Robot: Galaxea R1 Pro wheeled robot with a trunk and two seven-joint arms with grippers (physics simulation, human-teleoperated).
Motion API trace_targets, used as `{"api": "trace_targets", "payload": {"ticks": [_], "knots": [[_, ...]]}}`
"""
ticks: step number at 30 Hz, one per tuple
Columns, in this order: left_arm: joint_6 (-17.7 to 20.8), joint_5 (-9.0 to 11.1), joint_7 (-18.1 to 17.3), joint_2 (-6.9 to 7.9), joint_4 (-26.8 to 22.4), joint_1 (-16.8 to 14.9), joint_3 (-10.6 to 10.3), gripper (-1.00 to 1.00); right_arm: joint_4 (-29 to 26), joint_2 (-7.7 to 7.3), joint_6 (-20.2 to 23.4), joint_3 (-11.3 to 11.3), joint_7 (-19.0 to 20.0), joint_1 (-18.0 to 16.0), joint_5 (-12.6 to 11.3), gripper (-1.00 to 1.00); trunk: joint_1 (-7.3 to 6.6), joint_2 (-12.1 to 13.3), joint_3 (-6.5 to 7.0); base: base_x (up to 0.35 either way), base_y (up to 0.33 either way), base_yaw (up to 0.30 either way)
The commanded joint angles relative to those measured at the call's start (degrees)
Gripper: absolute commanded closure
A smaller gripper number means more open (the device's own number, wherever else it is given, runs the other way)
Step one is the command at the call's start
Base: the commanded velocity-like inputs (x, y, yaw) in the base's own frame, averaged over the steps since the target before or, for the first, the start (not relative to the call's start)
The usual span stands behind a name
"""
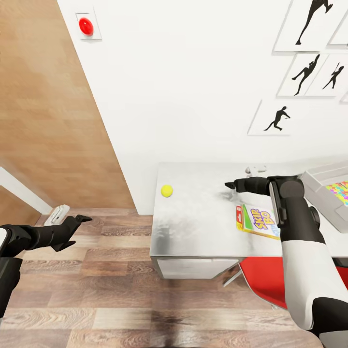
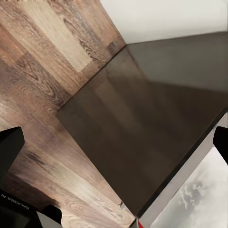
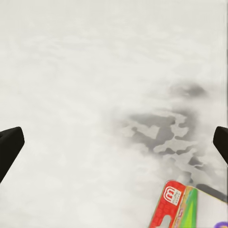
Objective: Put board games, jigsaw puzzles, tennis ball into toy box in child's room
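Yellow-green and fuzzy, the tennis ball (image 1: 166, 191) sits alone on the light grey table (image 1: 203, 227), near the table's left end and well apart from the other items. Toward the right, the SKIP-BO board game (image 1: 257, 221) lies flat on the tabletop, partly covered by the right arm. At the table's far right edge stands the toy box (image 1: 319, 181), a shallow grey tray; a multicoloured jigsaw puzzle (image 1: 340, 191) lies inside it. The right gripper (image 1: 231, 184) hovers above the table surface between the ball and the game box, pointing left; in the right wrist view its fingers stand wide apart with nothing between them, and a corner of the game box shows below. The left gripper (image 1: 79, 222) hangs over the wood plank floor (image 1: 96, 290), left of the table, jaws spread and empty. A red chair (image 1: 261, 282) is tucked under the table. A red wall button (image 1: 86, 26) is mounted high on the white wall.
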Motion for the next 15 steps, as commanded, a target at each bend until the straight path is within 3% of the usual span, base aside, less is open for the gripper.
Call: {"api": "trace_targets", "payload": {"ticks": [1,15], "knots": [[0.32,0.49,0.55,0.03,-0.03,-0.06,0.06,-1.00,-0.38,0.03,0.48,-0.06,0.58,-0.03,0.61,-1.00,0.04,-0.10,-0.02,0.000,0.000,0.000],[0.43,0.26,0.57,0.07,0.01,0.54,0.11,-1.00,-6.38,0.25,6.18,0.03,0.60,0.49,0.67,-1.00,0.04,-0.10,1.18,0.000,0.000,0.000]]}}
